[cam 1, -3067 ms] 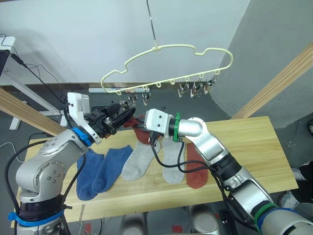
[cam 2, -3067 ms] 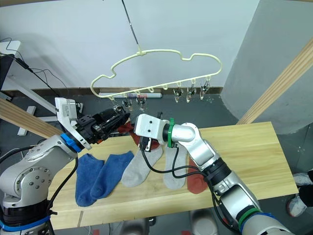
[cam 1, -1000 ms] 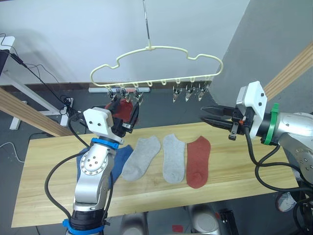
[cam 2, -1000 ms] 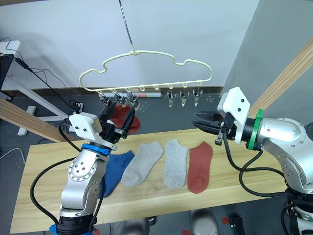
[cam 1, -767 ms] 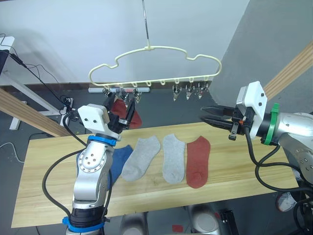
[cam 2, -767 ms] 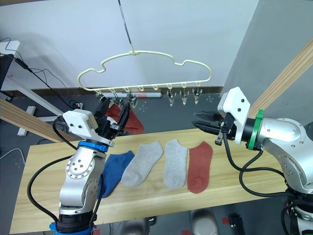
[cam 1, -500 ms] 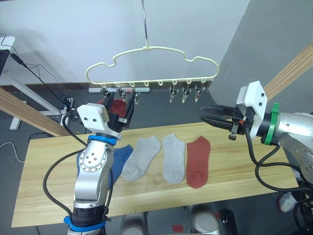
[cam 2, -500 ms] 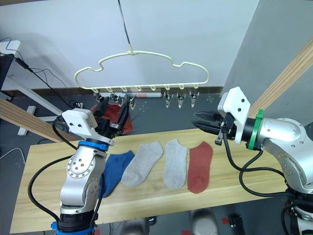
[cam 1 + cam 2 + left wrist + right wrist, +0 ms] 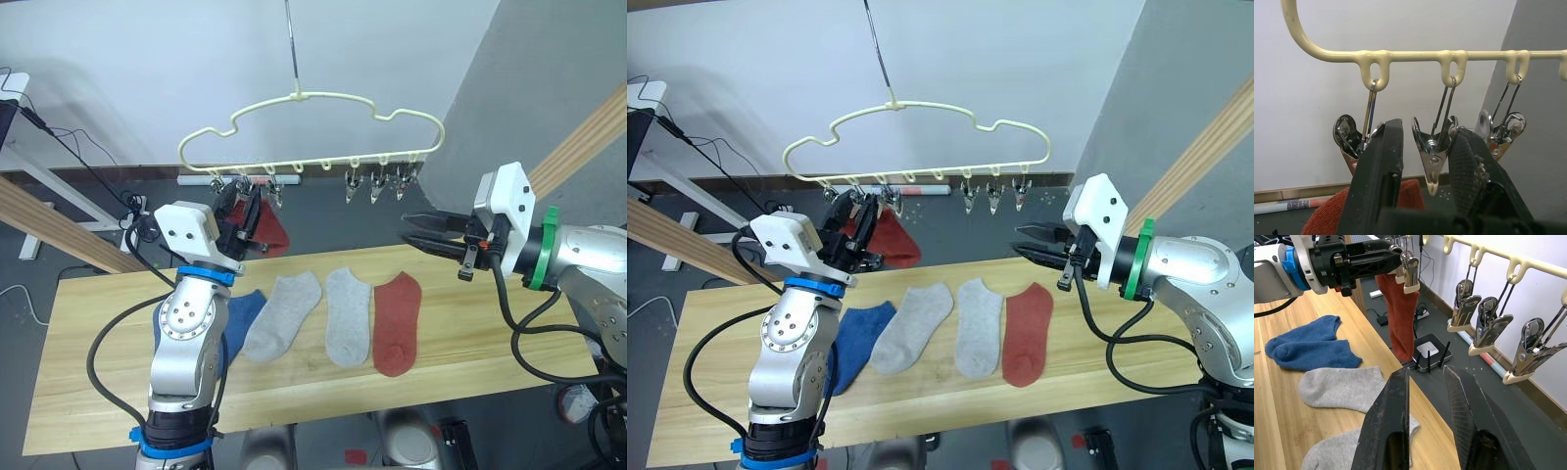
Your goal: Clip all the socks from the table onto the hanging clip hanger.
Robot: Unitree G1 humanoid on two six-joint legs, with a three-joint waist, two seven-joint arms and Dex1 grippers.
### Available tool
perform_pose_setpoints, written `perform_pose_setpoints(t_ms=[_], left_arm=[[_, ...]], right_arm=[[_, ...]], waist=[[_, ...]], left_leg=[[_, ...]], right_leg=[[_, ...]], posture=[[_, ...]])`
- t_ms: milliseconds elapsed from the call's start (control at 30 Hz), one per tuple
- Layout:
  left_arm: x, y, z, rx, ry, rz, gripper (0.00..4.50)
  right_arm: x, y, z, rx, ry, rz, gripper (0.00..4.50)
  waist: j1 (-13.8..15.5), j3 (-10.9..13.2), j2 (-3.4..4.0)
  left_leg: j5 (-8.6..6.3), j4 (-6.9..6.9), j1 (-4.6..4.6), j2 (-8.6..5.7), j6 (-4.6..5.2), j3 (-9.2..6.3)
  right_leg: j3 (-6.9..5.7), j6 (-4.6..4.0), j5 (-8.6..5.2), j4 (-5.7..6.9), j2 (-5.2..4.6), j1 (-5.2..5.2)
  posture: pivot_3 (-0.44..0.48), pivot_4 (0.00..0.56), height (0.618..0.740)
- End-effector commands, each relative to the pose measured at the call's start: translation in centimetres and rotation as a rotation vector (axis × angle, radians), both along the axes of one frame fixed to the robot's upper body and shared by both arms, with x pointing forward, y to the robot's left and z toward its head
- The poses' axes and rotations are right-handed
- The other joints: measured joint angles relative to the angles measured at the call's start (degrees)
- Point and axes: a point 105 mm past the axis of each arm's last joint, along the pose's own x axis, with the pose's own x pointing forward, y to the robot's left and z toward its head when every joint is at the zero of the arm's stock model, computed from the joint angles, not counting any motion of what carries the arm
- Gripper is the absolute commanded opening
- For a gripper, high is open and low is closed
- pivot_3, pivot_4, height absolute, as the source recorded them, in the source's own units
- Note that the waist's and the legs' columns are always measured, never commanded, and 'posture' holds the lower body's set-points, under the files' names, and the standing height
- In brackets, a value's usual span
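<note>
Left eye view: left end effector (image 9: 245, 211) is at the hanger's (image 9: 313, 127) clips, fingers spread around one clip beside the red sock (image 9: 266, 230); right end effector (image 9: 416, 230) stays open.

The left arm is raised steeply, forearm near vertical, with its white wrist housing at the top. The left gripper (image 9: 245, 208), two black fingers, points forward with the fingers spread. The right arm is bent at the elbow, forearm level. The right gripper (image 9: 1036, 242) points toward the robot's left, fingers parted.

A white wall (image 9: 147, 69) meets a dark floor (image 9: 323, 220), with slanted wooden poles (image 9: 578, 147) alongside.
</note>
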Motion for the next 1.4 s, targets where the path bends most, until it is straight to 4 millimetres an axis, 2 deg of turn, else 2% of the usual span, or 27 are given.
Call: perform_pose_setpoints(t_ms=[33, 600, 767, 867, 1033, 1133, 1233, 1400], left_arm=[[-0.8, -0.2, 1.5, 0.01, -0.062, -0.013, 1.55], [-0.8, -0.3, 2.3, -0.013, -0.072, -0.019, 1.55], [-0.9, -0.5, 2.6, -0.018, -0.083, -0.038, 0.51], [-0.9, -0.5, 2.6, -0.016, -0.081, -0.045, 0.06], [-1.0, -0.5, 2.6, -0.009, -0.079, -0.047, 0.01], [-1.0, -0.5, 2.6, 0.011, -0.075, -0.055, 0.01], [-1.0, -0.3, 2.7, 0.03, -0.069, -0.059, 0.0], [-1.0, -0.1, 3.1, 0.064, -0.059, -0.09, 0.0]], right_arm=[[-0.5, 0.2, 0.6, -0.004, -0.038, 0.016, 1.15], [-0.4, 0.5, 0.5, 0.002, -0.04, 0.03, 1.15], [-0.5, 0.6, 0.4, 0.0, -0.038, 0.034, 1.15], [-0.5, 0.6, 0.3, -0.002, -0.039, 0.035, 1.15], [-0.6, 0.6, 0.0, -0.015, -0.034, 0.035, 1.15], [0.3, -0.5, -2.2, -0.066, 0.029, -0.075, 1.15], [0.9, -1.2, -4.3, -0.087, 0.044, -0.181, 1.69], [0.9, -1.0, -9.1, -0.035, 0.14, -0.416, 3.47]], waist=[[0.0, 0.0, 0.0], [0.0, 0.0, 0.0], [0.0, 0.0, 0.0], [0.1, 0.0, 0.0], [0.1, 0.0, 0.0], [0.1, 0.0, -0.01], [0.2, 0.0, -0.02], [0.2, 0.0, -0.03]], left_leg=[[0.0, 0.0, 0.0, 0.0, 0.0, 0.0], [0.0, 0.01, 0.0, 0.0, 0.0, 0.0], [0.0, 0.02, 0.0, 0.0, 0.0, 0.0], [0.0, 0.03, 0.0, 0.0, 0.0, 0.0], [0.0, 0.03, 0.0, 0.0, 0.0, 0.0], [0.0, 0.03, 0.0, 0.0, 0.0, -0.01], [0.0, 0.02, 0.0, 0.01, 0.0, -0.02], [0.01, 0.01, 0.02, 0.05, -0.01, -0.02]], right_leg=[[0.0, 0.0, 0.0, 0.0, 0.0, 0.0], [0.0, 0.0, 0.0, 0.02, 0.0, 0.0], [0.0, 0.0, 0.0, 0.03, 0.0, 0.0], [0.0, 0.0, 0.0, 0.03, 0.0, 0.0], [0.0, 0.0, 0.0, 0.04, 0.0, 0.0], [-0.01, 0.0, 0.0, 0.04, 0.0, 0.0], [-0.02, 0.0, 0.0, 0.04, 0.0, 0.0], [0.0, 0.0, 0.0, 0.09, 0.04, -0.01]], posture=[[-0.29, 0.377, 0.74], [-0.277, 0.371, 0.74], [-0.275, 0.37, 0.74], [-0.275, 0.37, 0.74], [-0.27, 0.368, 0.74], [-0.27, 0.368, 0.74], [-0.261, 0.377, 0.74], [-0.255, 0.386, 0.74]])
